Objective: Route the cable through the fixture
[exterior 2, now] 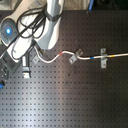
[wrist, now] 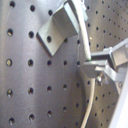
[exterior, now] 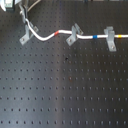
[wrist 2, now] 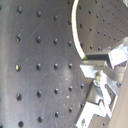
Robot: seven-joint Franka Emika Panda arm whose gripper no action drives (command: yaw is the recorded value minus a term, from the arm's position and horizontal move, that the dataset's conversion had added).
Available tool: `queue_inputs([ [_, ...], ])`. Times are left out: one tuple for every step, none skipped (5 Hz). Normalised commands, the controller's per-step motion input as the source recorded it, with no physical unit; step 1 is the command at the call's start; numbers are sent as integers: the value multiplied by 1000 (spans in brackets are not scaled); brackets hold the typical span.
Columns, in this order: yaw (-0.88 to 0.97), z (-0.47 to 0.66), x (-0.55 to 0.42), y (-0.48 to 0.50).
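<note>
The white cable [exterior: 47, 36] with red, blue and yellow bands lies across the black perforated board. It passes the middle grey fixture [exterior: 73, 34] and the right fixture [exterior: 110, 39]. Its left end rises beside the left fixture [exterior: 25, 36] to my gripper [exterior: 23, 16] at the first exterior view's upper left. In the first wrist view my gripper [wrist: 92, 64] is shut on the cable [wrist: 84, 35], next to a grey fixture [wrist: 57, 27]. The second wrist view shows the cable [wrist 2: 75, 30] curving into the fingers [wrist 2: 102, 72]. The cable [exterior 2: 50, 57] also shows in the second exterior view.
The black perforated board [exterior: 65, 90] fills the scene. The white robot arm [exterior 2: 47, 25] with its black hoses stands at the second exterior view's upper left. A grey block [exterior 2: 25, 72] sits below it.
</note>
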Motion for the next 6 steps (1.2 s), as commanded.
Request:
queue_inputs([
  [0,7,-71,71],
  [-3,113,137,219],
  [-129,226,349,346],
  [-23,288,104,111],
  [-31,270,-37,38],
  [114,3,-291,73],
])
